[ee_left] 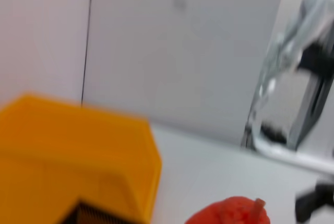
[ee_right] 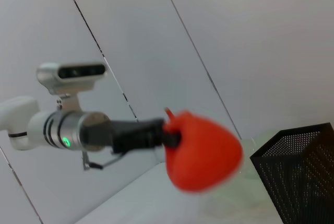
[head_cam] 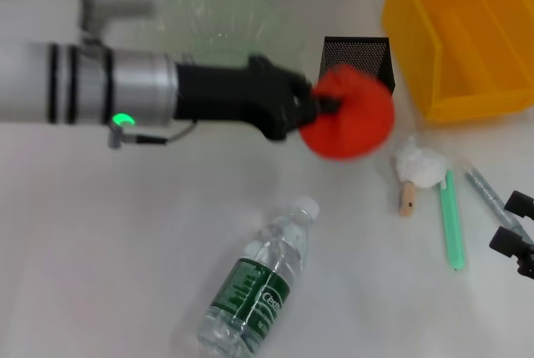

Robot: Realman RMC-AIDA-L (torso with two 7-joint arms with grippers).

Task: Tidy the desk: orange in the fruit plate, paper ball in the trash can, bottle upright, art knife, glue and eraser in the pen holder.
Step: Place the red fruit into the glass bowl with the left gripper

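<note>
My left gripper (head_cam: 321, 108) is shut on the red-orange orange (head_cam: 350, 124), holding it in the air in front of the black mesh pen holder (head_cam: 359, 56). From the right wrist view the orange (ee_right: 203, 151) hangs at the tip of the left arm, beside the pen holder (ee_right: 300, 172). The pale green fruit plate (head_cam: 219, 17) sits behind the left arm. A clear bottle (head_cam: 257, 281) lies on its side near the front. By the paper ball (head_cam: 420, 164) lie the tan eraser (head_cam: 407, 198), a green glue stick (head_cam: 451, 220) and a grey art knife (head_cam: 487, 191). My right gripper (head_cam: 513, 224) rests open at the right edge.
The yellow trash can (head_cam: 467, 83) stands at the back right, next to the pen holder; the left wrist view shows the trash can (ee_left: 78, 151) beyond the orange (ee_left: 229, 214). A wall runs behind the table.
</note>
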